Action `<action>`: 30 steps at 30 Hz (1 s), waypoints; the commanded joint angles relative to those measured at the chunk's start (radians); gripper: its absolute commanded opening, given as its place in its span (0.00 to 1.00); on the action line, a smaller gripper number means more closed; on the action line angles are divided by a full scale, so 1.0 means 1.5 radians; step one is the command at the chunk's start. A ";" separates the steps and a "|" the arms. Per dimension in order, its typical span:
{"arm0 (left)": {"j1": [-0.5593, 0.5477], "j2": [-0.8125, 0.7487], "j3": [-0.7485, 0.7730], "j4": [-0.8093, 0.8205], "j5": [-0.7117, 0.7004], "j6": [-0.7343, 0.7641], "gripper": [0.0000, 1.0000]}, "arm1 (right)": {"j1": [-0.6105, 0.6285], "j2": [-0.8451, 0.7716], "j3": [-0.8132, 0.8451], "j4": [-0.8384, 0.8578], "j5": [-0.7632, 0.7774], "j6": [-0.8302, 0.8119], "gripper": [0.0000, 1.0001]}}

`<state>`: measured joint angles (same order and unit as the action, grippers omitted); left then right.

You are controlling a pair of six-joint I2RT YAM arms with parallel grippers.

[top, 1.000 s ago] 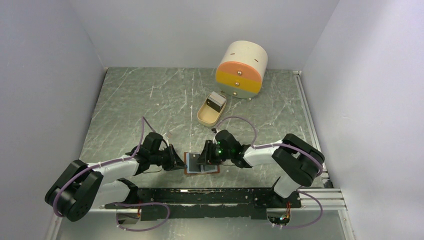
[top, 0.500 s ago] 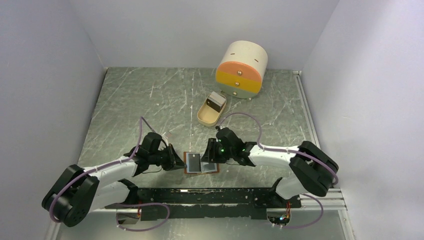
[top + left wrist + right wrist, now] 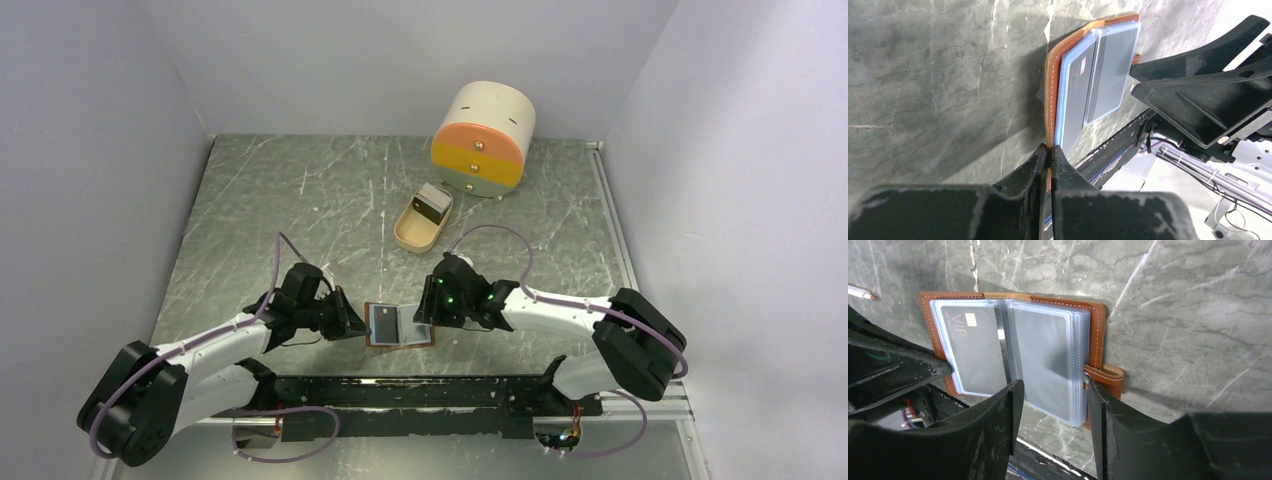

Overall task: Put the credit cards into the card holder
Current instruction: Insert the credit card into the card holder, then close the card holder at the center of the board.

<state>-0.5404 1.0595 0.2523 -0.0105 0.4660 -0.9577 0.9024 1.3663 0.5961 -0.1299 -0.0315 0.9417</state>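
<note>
Left fingers [image 3: 1049, 152] together, clamped on the leather edge of the holder [image 3: 1096, 330]. Right fingers [image 3: 430, 312] apart, empty, poised over its right-hand page. Holder lies open on the bench [image 3: 280, 210] between the arms. One card [image 3: 975, 350] sits in the left pocket and the right pocket looks empty, so judged partly done; no further cards identifiable.

The top view looks steeply down from above the near edge over the whole table [image 3: 280, 200]. Both wrist views sit low and close, facing the card holder [image 3: 1096, 335], which all three share, from opposite sides.
</note>
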 commanded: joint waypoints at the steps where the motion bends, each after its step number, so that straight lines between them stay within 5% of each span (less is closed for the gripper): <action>1: -0.002 -0.014 0.031 -0.054 -0.026 0.018 0.09 | -0.003 0.015 0.045 -0.055 0.046 -0.045 0.54; 5: -0.002 -0.017 0.049 -0.086 -0.041 0.025 0.09 | -0.003 0.001 0.036 -0.040 0.033 -0.073 0.54; 12: 0.019 -0.012 0.090 -0.151 -0.045 0.061 0.09 | -0.002 -0.045 0.049 -0.056 0.043 -0.280 0.54; 30: 0.087 0.087 0.161 -0.207 0.041 0.122 0.09 | 0.000 0.109 0.147 -0.071 -0.029 -0.485 0.53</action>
<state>-0.4286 1.1690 0.4473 -0.2874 0.4889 -0.8108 0.9016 1.5066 0.7868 -0.2592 -0.0235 0.3065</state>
